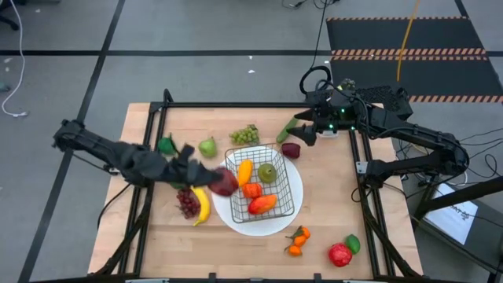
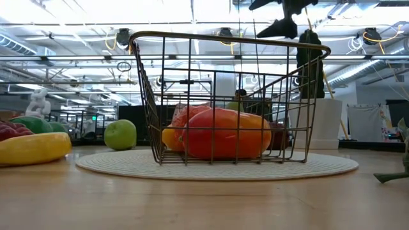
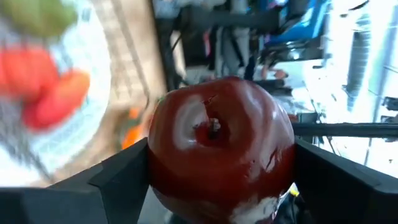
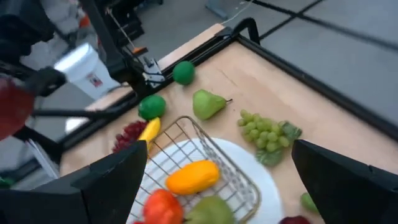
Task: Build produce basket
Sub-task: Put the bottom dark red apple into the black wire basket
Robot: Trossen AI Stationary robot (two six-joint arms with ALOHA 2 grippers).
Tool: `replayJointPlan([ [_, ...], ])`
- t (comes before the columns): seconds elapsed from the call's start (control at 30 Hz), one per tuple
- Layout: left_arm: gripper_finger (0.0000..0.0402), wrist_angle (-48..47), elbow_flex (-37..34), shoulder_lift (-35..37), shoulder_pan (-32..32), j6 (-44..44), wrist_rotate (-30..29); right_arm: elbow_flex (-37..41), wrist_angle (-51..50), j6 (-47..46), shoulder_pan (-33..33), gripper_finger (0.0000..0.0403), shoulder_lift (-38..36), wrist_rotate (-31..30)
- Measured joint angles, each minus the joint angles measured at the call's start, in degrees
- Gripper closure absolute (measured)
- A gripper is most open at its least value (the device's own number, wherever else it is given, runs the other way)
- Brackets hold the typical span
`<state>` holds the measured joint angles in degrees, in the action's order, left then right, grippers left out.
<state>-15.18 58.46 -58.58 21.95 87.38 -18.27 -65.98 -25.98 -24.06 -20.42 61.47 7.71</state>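
Two arms work over the table (image 1: 157, 236). Nearest in the low view lies the banana (image 2: 32, 148), with a green pear (image 2: 120, 134) farther back beside the white plate (image 2: 217, 167). On that plate stands the basket (image 2: 223, 96), holding an orange pepper (image 2: 223, 133) and other produce. In the high view the left gripper (image 1: 224, 182) hangs at the basket's left rim, its jaws wide around a dark red apple (image 3: 221, 146), clamped on both sides. The purple grapes (image 1: 187, 204) lie beside the banana, the green grapes (image 1: 245, 135) beyond the basket. At the table's far right edge the right gripper (image 1: 302, 130) waits with jaws spread wide, holding nothing, just by a dark apple (image 1: 291, 149).
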Motion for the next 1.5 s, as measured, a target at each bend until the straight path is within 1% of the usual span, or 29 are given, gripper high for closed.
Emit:
replayJointPlan([
  [0.07,0.0053,0.0,0.0,1.9,-2.3,-4.6,0.0,0.0,0.1,-3.6,0.5,0.0009,0.0,0.6],
  [0.2,0.0052,0.6,0.0,5.2,-6.5,-13.3,0.0,0.0,2.0,-8.0,2.8,0.0009,0.0,1.4],
  [0.4,0.0051,2.9,0.0,8.0,-12.1,-26.0,0.0,0.0,7.0,-11.4,8.0,0.0011,0.0,1.1],
  [0.57,0.0051,4.1,0.0,8.1,-15.2,-37.6,0.1,0.0,11.2,-10.8,11.4,0.0033,0.0,-1.9],
  [0.63,0.0051,5.4,0.0,7.9,-16.2,-42.2,0.2,0.0,12.0,-11.5,12.1,0.0045,0.0,-2.0],
  [0.83,0.005,10.2,0.0,7.6,-18.7,-57.3,0.2,0.0,12.0,-16.0,13.7,0.0078,0.0,-2.1],
  [1.0,0.005,14.9,0.0,7.6,-19.9,-72.9,0.1,0.0,11.9,-17.3,14.2,0.0094,0.3,-2.1],
  [1.2,0.005,19.7,0.0,7.6,-20.8,-90.2,0.1,0.0,11.9,-17.3,14.2,0.0101,0.3,-2.2],
  [1.37,0.005,21.6,0.0,7.6,-20.8,-103.3,0.1,0.0,11.9,-17.3,14.2,0.0101,0.3,-2.2],
  [1.5,0.005,23.0,0.0,7.6,-20.8,-108.8,0.1,0.0,12.0,-17.3,14.2,0.0101,0.3,-2.2],
])
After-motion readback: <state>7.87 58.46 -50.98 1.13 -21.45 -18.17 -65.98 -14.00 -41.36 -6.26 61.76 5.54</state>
